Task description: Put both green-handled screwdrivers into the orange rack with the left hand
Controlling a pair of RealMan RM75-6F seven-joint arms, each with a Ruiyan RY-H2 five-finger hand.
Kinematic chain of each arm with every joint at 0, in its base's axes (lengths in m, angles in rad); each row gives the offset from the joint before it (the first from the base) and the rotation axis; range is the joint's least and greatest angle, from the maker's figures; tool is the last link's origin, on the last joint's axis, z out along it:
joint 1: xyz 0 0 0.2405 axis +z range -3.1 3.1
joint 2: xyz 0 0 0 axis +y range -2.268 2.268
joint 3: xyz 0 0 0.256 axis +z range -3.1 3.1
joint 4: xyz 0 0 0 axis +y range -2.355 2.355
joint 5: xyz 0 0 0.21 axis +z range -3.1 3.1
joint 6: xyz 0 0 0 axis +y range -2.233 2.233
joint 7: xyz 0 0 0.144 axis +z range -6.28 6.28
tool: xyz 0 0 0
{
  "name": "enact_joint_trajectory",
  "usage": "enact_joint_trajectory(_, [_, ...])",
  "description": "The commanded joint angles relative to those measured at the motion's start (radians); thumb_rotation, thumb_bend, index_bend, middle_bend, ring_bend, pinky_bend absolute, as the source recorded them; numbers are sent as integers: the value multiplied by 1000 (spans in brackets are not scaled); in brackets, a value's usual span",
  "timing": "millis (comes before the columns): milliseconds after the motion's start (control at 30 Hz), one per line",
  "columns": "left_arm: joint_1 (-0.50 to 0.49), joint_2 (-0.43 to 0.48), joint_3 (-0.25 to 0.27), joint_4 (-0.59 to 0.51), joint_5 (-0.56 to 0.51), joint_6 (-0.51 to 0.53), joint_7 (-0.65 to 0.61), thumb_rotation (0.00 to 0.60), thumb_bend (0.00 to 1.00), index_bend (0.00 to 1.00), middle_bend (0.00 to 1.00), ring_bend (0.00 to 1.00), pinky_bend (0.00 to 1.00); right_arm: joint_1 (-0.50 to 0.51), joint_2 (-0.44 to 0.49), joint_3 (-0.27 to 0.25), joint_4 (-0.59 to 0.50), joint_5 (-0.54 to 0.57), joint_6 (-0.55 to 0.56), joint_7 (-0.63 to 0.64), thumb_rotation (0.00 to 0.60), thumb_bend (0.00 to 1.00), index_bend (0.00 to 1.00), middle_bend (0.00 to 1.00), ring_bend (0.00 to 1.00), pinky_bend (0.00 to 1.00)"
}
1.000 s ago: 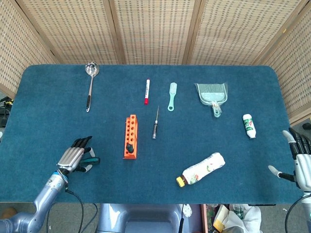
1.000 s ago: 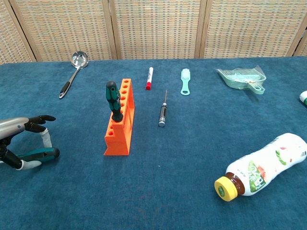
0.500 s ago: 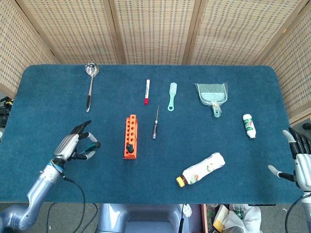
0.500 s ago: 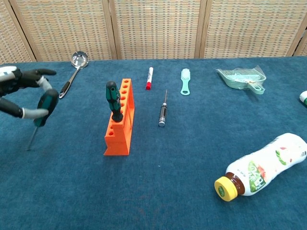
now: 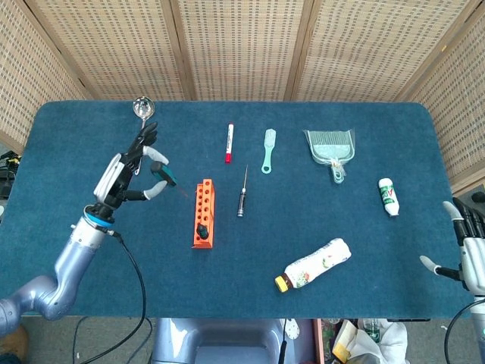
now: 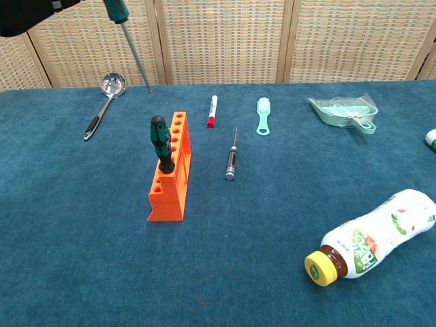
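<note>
The orange rack [image 5: 203, 213] [image 6: 170, 176] stands left of the table's middle, with one green-handled screwdriver [image 6: 160, 143] [image 5: 202, 228] upright in a hole near its front end. My left hand [image 5: 130, 171] [image 6: 27, 15] is raised high to the left of the rack and pinches the second green-handled screwdriver [image 5: 164, 177] [image 6: 127, 35] by its handle, the shaft slanting down toward the rack. My right hand [image 5: 471, 254] is held above the table's right front corner, fingers apart and holding nothing.
A black precision screwdriver [image 5: 242, 197] lies just right of the rack. Further back lie a ladle [image 5: 140, 136], red marker [image 5: 228, 143], mint brush [image 5: 267, 150] and dustpan [image 5: 331, 149]. A large bottle [image 5: 313, 265] lies front right, a small bottle [image 5: 388, 196] far right.
My left hand has lifted the second screwdriver off the table and carried it up and back toward the rack, the shaft swinging from pointing down-left to slanting down-right. The right hand stayed put.
</note>
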Motion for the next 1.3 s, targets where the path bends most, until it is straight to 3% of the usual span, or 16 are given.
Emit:
enact_joint_trajectory(33, [-45,-19,-20,4,-31,-42,20,600,402,671,0,0,0,4,-5,6,6,15,-10,-6,600,0,0,0,0,0])
enact_joint_trajectory(367, [-105,-89,-22,65,-84,-87,85,600,402,671,0,0,0,10,-6,19,13,49,-33,-4,600,0,0,0,0,0])
enact_joint_trajectory(1300, [-129,-185,14,192,-113,-110,103,600,403,677,0,0,0,11,2,26,23,65,-52,28,600,0,0,0,0,0])
